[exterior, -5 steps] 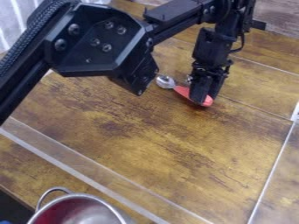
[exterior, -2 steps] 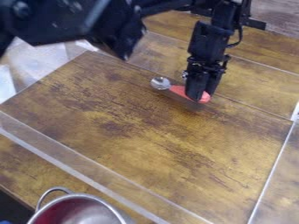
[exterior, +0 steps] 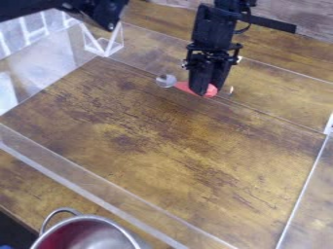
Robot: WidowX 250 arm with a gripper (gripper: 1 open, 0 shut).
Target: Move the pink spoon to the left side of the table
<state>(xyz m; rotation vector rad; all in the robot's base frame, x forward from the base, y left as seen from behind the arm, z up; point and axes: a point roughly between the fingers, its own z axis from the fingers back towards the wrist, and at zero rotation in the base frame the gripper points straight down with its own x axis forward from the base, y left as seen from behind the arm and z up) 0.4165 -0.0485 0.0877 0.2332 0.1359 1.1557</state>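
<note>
since a second ago the pink spoon (exterior: 196, 86) has shifted up and leftward in view, clamped by its handle in the gripper (exterior: 208, 86), seemingly just above the table (exterior: 169, 136). pickup looks done; carrying left and setting down remain.

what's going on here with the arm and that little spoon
A black robot arm's gripper points down over the dark brown wood-grain table, its fingers closed on the salmon-pink handle of a small spoon with a round silver bowl. The spoon looks to be held just above the tabletop, toward the far side. A large steel bowl sits untouched at the near edge, outside the clear acrylic wall.
</note>
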